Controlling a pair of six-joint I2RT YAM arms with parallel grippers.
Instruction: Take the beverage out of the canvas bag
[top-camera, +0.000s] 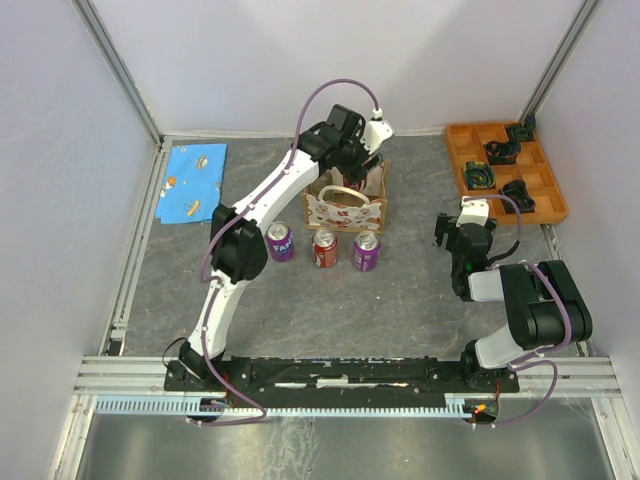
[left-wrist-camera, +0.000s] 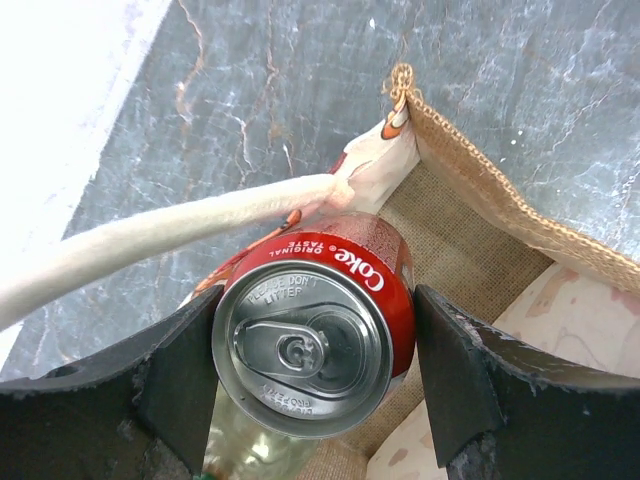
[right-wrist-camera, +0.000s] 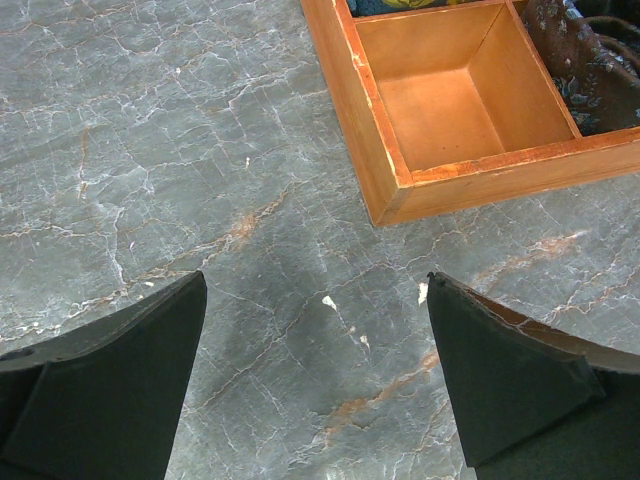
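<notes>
Coke can (left-wrist-camera: 310, 335), frame centre, pinched between left jaws at canvas bag (left-wrist-camera: 500, 195); right jaws spread, empty. Risk: cream handle (left-wrist-camera: 150, 240) beside can may snag, dragging bag on lift.

Looking down on the grey, marble-veined desk (right-wrist-camera: 150, 150), streaked with rusty lines and dotted with a few white specks. At the bottom, the right claw (right-wrist-camera: 316, 300) spread wide: one black finger (right-wrist-camera: 110, 390) low left, the other low right, only desk surface showing between. Up and to the right, an orange wooden tray (right-wrist-camera: 350, 110), its corner aimed toward the right-hand finger yet apart from it. Within, a square compartment (right-wrist-camera: 450, 100) with its orange floor showing; just beside it on the right, a dark patterned object (right-wrist-camera: 590, 50), cut off by the frame.
</notes>
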